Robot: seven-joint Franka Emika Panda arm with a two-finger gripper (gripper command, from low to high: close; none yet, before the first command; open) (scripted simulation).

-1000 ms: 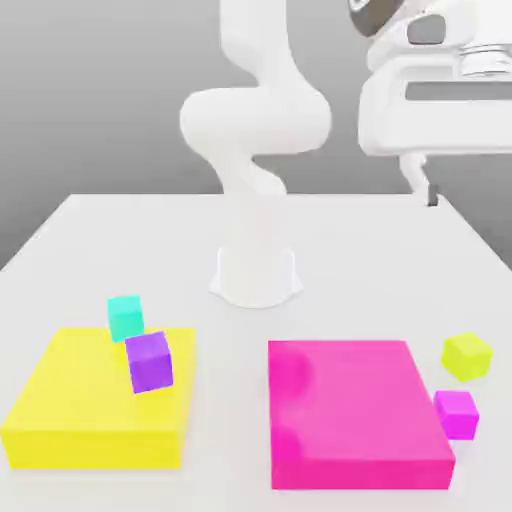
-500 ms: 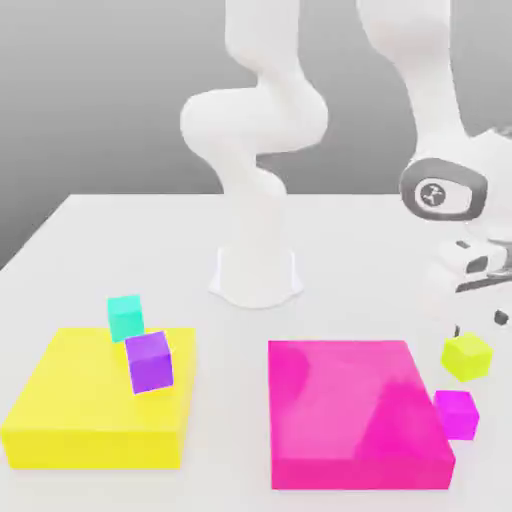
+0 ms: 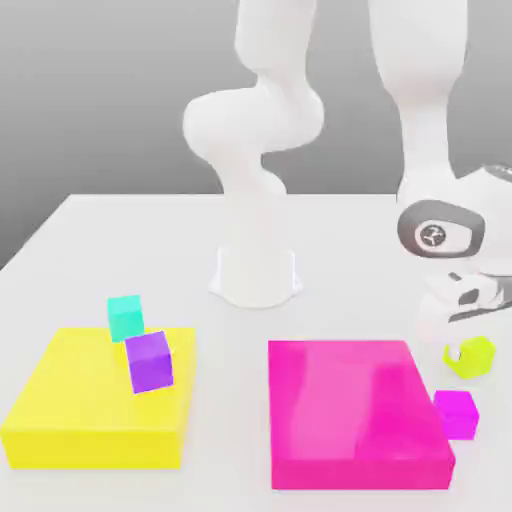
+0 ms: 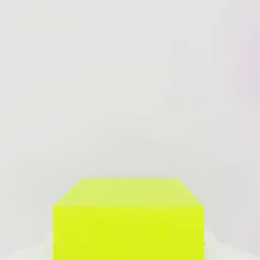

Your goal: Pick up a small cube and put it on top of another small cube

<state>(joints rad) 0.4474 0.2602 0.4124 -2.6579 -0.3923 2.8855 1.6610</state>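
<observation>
The small cube, lime yellow-green, sits on the white bench in the exterior view, just beside the far corner of the flat magenta block, on that block's side toward the exterior view's right. The tool is down on it, its white fingers pinching the cube, one finger covering part of the cube's near face. A small magenta cube lies nearer the camera than the lime one, touching or almost touching the magenta block's side; the two small cubes are near each other but apart. Across the bench from the magenta block, toward the exterior view's left, lies a flat yellow block with a purple cube tilted on its top and a teal cube at its far edge. The arm's white base stands beyond both blocks, well apart from the lime cube

In the hand view the small cube shows close up, top face and one side face, with bare white bench behind it
</observation>
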